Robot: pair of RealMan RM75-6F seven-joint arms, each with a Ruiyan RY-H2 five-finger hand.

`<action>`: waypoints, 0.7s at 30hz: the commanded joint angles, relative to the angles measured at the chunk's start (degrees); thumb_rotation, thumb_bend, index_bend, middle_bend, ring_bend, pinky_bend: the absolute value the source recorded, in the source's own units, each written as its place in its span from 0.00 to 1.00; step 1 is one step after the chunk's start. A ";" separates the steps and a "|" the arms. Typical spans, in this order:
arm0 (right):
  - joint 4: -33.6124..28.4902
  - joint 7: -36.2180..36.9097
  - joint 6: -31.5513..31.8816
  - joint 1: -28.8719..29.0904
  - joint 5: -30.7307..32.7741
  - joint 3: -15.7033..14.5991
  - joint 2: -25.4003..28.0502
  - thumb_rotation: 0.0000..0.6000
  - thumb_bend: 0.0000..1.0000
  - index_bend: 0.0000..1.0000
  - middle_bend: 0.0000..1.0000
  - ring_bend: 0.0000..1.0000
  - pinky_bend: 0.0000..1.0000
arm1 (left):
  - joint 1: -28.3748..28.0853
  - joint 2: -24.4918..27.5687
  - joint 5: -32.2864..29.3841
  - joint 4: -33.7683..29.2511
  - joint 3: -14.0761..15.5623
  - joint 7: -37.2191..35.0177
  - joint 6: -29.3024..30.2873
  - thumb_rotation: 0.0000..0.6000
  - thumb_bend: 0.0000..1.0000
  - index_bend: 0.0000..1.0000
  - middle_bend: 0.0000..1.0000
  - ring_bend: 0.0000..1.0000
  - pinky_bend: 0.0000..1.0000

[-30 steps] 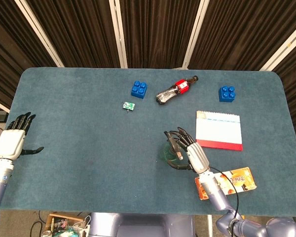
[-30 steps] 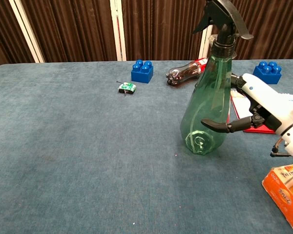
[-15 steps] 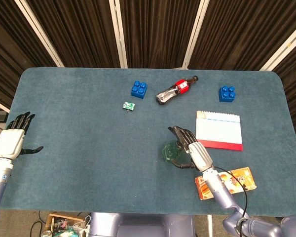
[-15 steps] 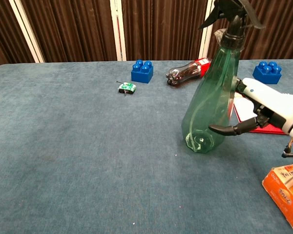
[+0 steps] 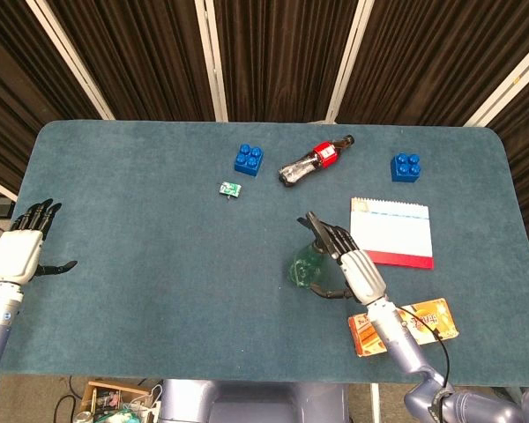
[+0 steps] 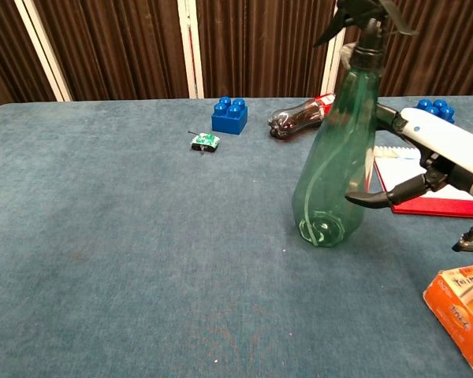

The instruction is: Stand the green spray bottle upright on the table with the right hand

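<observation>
The green spray bottle (image 5: 307, 266) stands upright on the blue table (image 5: 141, 229), black trigger head on top, right of centre about midway between the front and back edges. In the chest view the bottle (image 6: 335, 173) rests on its base. My right hand (image 5: 357, 269) is just to its right with the fingers stretched out and apart. In the chest view the right hand (image 6: 441, 153) has its thumb (image 6: 378, 197) reaching across the bottle's lower right side, the other fingers behind it; I cannot tell whether they touch. My left hand (image 5: 19, 251) hangs at the table's left edge, fingers apart, holding nothing.
A cola bottle (image 5: 313, 161) lies at the back between two blue bricks (image 5: 249, 159) (image 5: 406, 166). A small green toy (image 5: 230, 189) sits near the left brick. A white and red notebook (image 5: 391, 232) lies right of the hand, an orange box (image 5: 414, 324) at the front edge.
The right hand's fingers have uncurled from around the bottle and the hand has drawn back to the right. The bottle tilted briefly and now stands straight. The left hand has not moved.
</observation>
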 commanded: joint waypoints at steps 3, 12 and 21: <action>-1.91 -1.22 0.95 -0.54 -0.07 0.19 1.17 1.00 0.24 0.00 0.00 0.00 0.00 | 0.04 0.05 0.11 -0.11 0.10 0.05 0.03 1.00 0.02 0.00 0.00 0.01 0.16; -3.32 -6.64 2.53 -2.41 -0.19 -0.44 6.49 1.00 0.24 0.00 0.00 0.00 0.00 | 0.51 0.35 0.64 -0.86 0.23 0.57 1.35 1.00 0.02 0.00 0.00 0.01 0.16; -1.70 -18.87 3.48 -6.66 4.44 -0.38 18.94 1.00 0.24 0.00 0.00 0.00 0.00 | 0.92 0.48 0.68 -1.51 0.32 1.58 2.13 1.00 0.02 0.00 0.00 0.01 0.16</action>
